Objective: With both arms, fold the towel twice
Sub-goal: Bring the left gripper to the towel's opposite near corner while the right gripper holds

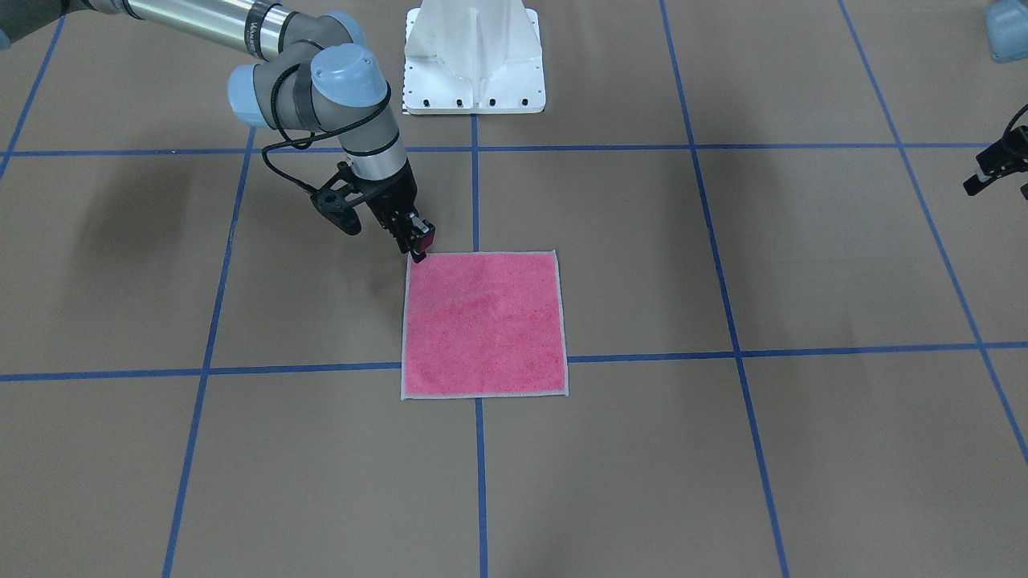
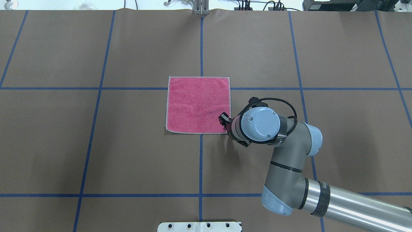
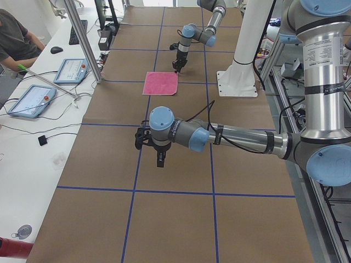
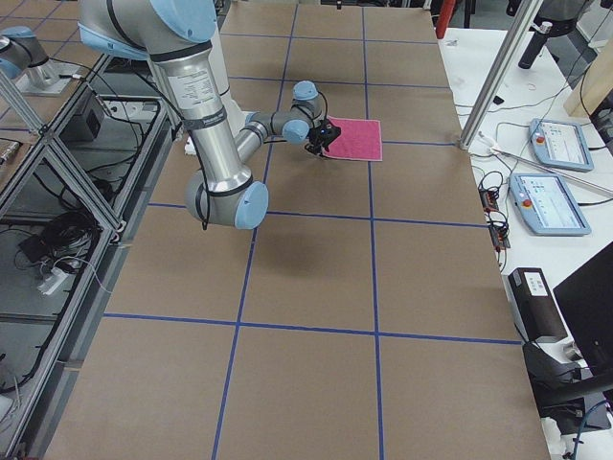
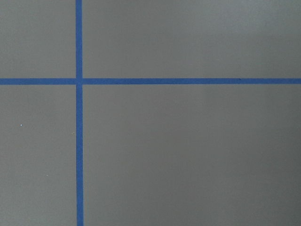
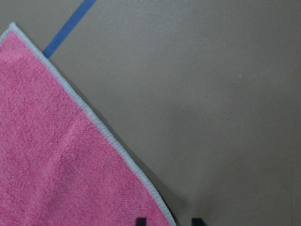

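The towel [image 1: 484,325] [image 2: 198,104] lies flat on the brown table with its pink face up and its pale grey edge showing all round. My right gripper [image 1: 418,255] stands low over the towel corner nearest the robot's base on its right side. In the right wrist view the gripper [image 6: 168,221] is closing, its two black fingertips [image 6: 140,220] apart with the towel's edge [image 6: 108,136] between them. My left gripper [image 3: 160,162] hangs over bare table far to the left of the towel, and shows only partly at the front view's right edge [image 1: 996,164]. It is open.
Blue tape lines [image 2: 201,161] cross the brown table cover. The white pedestal base [image 1: 474,64] stands behind the towel. Along the operators' side are a metal post [image 3: 82,44], tablets [image 3: 33,98], cables and a seated person [image 3: 13,38].
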Action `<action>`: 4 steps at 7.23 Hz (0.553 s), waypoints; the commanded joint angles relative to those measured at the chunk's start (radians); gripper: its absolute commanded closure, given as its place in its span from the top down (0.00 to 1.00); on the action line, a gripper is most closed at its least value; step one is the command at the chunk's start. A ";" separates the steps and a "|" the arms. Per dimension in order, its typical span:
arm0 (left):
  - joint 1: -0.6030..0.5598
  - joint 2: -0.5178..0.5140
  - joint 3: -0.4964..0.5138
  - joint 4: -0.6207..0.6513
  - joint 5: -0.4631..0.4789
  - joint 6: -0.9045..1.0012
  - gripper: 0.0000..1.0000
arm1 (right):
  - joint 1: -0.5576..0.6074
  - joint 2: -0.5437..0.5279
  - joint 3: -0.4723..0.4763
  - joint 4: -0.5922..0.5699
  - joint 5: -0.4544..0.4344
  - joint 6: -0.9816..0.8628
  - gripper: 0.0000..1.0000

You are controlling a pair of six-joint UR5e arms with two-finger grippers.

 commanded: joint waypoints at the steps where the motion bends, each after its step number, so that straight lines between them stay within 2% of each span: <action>1: 0.002 0.000 0.000 0.000 -0.001 -0.001 1.00 | 0.000 -0.001 0.009 0.000 -0.004 -0.002 0.00; 3: 0.011 -0.006 -0.002 -0.030 0.001 -0.077 1.00 | 0.000 -0.007 0.019 0.000 -0.004 -0.006 0.00; 4: 0.052 -0.015 0.004 -0.094 0.002 -0.174 1.00 | 0.002 -0.007 0.021 0.001 -0.004 -0.008 0.00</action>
